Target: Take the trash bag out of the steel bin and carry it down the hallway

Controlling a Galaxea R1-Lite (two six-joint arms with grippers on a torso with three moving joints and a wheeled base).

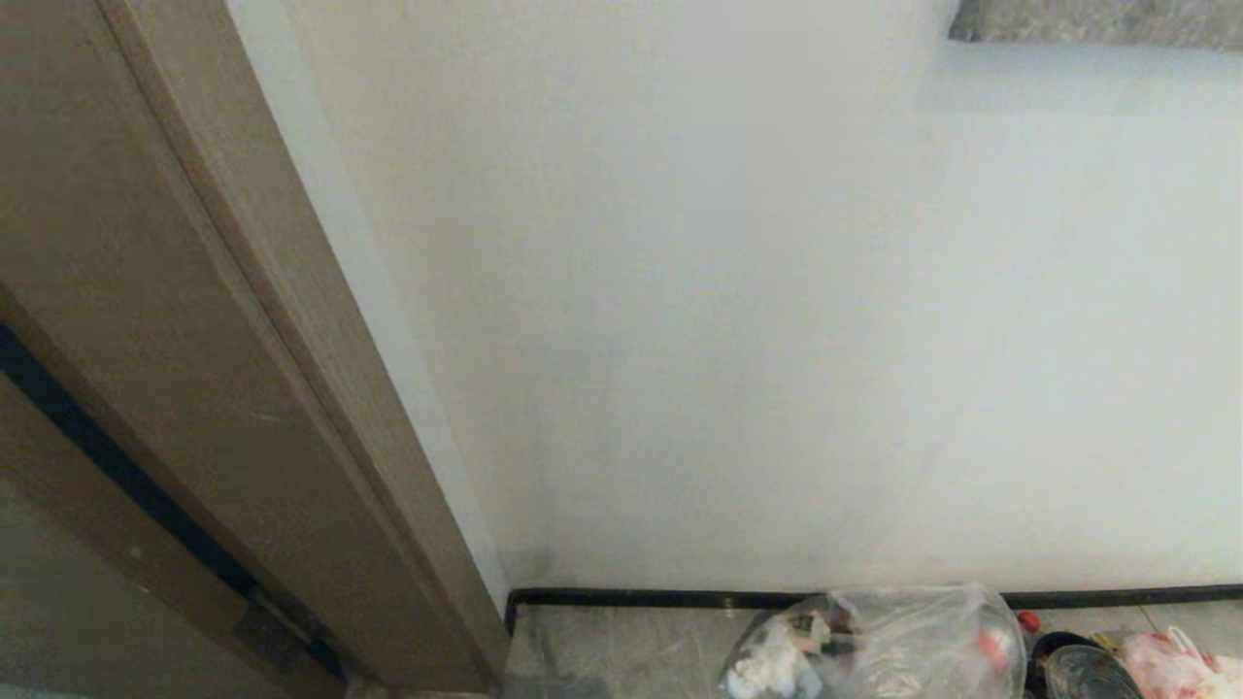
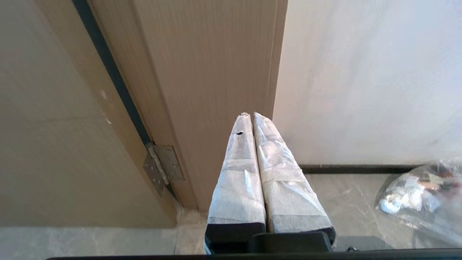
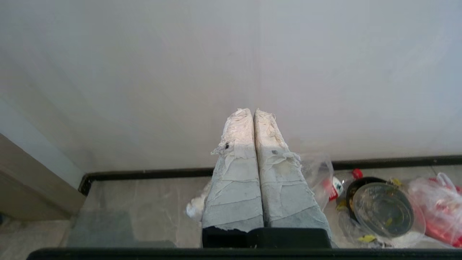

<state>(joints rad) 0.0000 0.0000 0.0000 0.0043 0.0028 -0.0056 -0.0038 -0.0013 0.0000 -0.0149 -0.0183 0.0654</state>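
My left claw (image 2: pixel 252 115) and right claw (image 3: pixel 252 110) are both clenched on nothing, while the thin, crinkly transparent trash bag (image 1: pixel 874 646) of rubbish sits on the grey marbled floor (image 1: pixel 621 650) by the wall—light, slippery, tearable, I judge—best pinched at its gathered top.

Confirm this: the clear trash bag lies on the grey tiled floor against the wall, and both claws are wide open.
Not quite. The trash bag does lie on the tiles by the wall, but the left claw and right claw are shut, fingers pressed together, as each wrist view shows.
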